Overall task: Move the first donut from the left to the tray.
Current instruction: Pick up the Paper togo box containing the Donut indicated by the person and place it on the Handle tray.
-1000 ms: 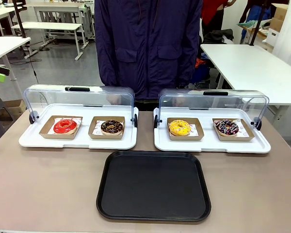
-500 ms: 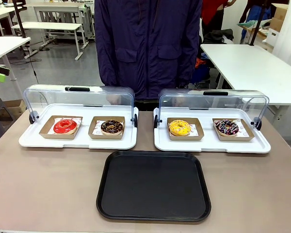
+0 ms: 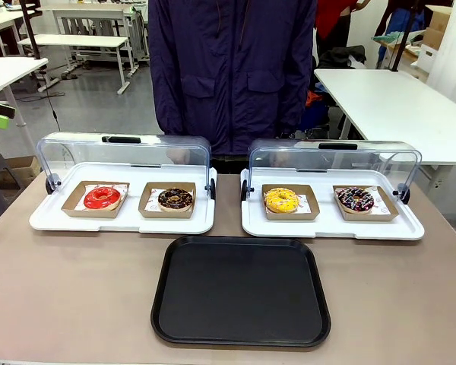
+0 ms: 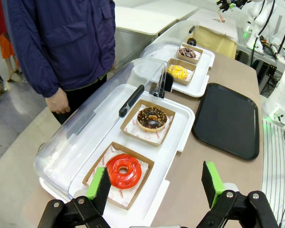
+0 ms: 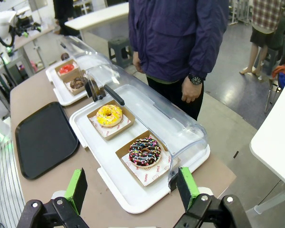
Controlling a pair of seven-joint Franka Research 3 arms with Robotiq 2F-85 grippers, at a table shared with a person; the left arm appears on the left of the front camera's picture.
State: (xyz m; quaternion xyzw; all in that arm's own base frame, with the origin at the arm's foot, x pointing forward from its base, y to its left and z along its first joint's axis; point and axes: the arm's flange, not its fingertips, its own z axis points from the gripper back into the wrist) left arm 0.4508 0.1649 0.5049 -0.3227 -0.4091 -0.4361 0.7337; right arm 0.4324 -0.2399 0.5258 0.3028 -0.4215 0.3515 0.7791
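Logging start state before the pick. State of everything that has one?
red donut: in its cardboard dish, on the left white tray.
black tray: flat on the table, no donut on it.
left lid: open, swung back.
right lid: open, swung back.
left gripper: open, holding nothing.
right gripper: open, holding nothing.

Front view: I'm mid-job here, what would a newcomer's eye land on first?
The glossy red donut, far left in the left white case, whose clear lid is swung back. Then the big black tray at table centre, on the robot's side of the cases. A person in a dark blue jacket stands right behind them.
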